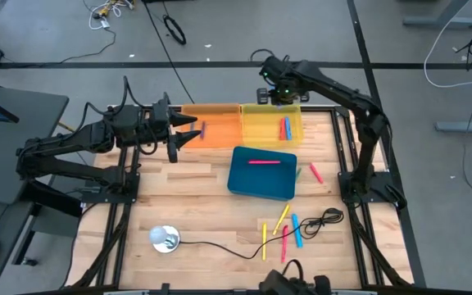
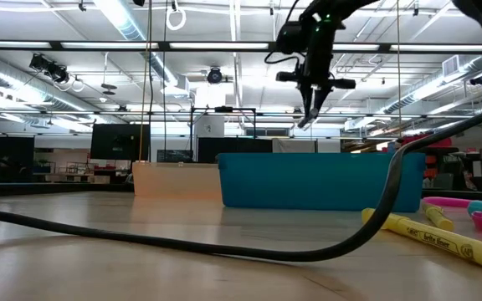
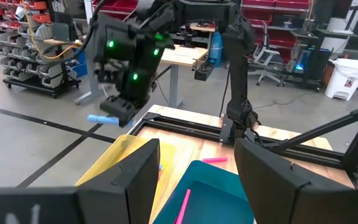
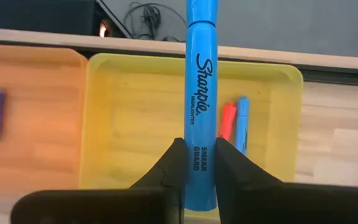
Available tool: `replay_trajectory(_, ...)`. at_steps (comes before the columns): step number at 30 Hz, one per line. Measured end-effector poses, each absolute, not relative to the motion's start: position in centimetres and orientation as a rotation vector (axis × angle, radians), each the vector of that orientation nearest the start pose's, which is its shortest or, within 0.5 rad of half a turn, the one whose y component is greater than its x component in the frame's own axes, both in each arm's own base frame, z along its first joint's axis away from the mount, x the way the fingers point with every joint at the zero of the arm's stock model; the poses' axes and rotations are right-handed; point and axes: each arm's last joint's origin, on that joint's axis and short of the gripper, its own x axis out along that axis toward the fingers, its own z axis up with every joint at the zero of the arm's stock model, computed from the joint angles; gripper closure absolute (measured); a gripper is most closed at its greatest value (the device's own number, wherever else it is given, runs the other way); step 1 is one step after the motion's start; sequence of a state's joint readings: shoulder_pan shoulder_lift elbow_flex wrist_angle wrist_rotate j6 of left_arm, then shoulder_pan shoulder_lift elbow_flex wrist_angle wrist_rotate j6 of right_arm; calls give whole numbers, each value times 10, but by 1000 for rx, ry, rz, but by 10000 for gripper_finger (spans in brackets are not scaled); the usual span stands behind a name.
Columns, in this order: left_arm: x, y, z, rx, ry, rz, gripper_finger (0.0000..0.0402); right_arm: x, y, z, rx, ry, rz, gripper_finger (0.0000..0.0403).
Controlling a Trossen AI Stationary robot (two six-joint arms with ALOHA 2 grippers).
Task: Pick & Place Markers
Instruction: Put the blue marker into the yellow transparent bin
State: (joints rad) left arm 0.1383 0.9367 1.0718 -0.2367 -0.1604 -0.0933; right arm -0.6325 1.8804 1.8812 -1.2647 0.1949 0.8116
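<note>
My right gripper [image 1: 279,97] hangs over the far rim of the yellow bin [image 1: 256,123], shut on a blue marker [image 4: 201,93]. A red and a blue marker [image 1: 285,129] lie in that bin. The orange bin [image 1: 220,135] holds a purple marker [image 1: 204,129], and the teal bin [image 1: 260,184] holds a pink one [image 1: 264,162]. Several loose markers [image 1: 289,228] lie on the table near the front right. My left gripper [image 1: 185,136] waits open and level above the orange bin's left end, with nothing between its fingers. My right gripper pinches the blue marker's barrel [image 4: 200,140] between its two fingers, close to one end of the marker. The fingers slant steeply down from above, and the marker runs across them, sticking out sideways. It hangs clear above the yellow bin.
A black cable [image 1: 220,244] runs across the near table from a round white object [image 1: 165,238] to a coil [image 1: 326,220] at the right. A pink marker [image 1: 315,172] and a green one [image 1: 299,174] lie right of the teal bin. Bare wood shows at the near left.
</note>
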Motion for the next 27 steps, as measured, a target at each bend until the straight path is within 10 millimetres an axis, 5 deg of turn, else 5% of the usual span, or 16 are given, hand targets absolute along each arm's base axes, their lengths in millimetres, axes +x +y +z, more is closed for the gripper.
replay_trajectory(9, 192, 31, 399, -84, 90, 302, 188, 318, -225, 292, 849, 981, -1254, 361)
replay_trajectory(18, 192, 31, 399, -58, 94, 293, 188, 314, -209, 237, 946, 998, -1194, 361)
replay_trajectory(27, 192, 31, 399, -63, 93, 293, 188, 306, -200, 206, 985, 1055, -1208, 361)
